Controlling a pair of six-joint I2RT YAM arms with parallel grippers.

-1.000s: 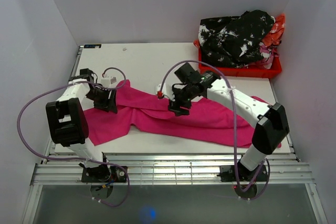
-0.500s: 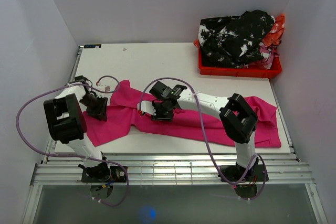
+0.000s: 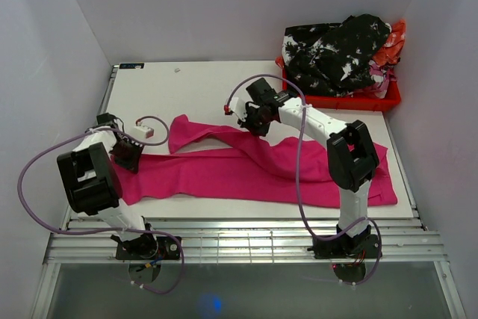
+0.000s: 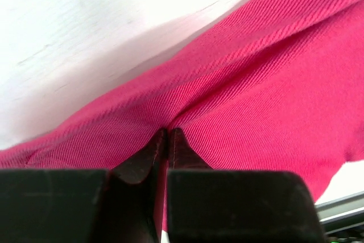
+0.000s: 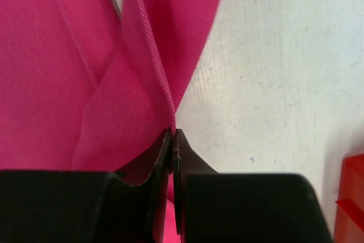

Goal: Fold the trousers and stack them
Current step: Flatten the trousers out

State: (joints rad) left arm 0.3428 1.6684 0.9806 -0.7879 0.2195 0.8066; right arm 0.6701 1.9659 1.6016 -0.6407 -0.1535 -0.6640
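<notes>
The magenta-pink trousers (image 3: 246, 173) lie stretched across the near half of the white table (image 3: 194, 87), from the left side to the right edge. My left gripper (image 3: 125, 157) sits at their left end, shut on a pinch of the cloth (image 4: 239, 101). My right gripper (image 3: 251, 122) is further back near the middle, shut on the hemmed edge of the upper leg (image 5: 142, 49), which rises to it in a ridge. In both wrist views the fingertips (image 4: 169, 134) (image 5: 173, 134) meet with cloth between them.
A red plastic crate (image 3: 351, 101) stands at the back right corner, heaped with black-and-white and orange clothes (image 3: 336, 50). Grey walls close in the left, back and right sides. A metal rail (image 3: 246, 240) runs along the near edge by the arm bases.
Both grippers have shut on the trousers. The left one slid left to the cloth's end. The right one swung left, then back and away, pulling the upper leg toward the far side.
</notes>
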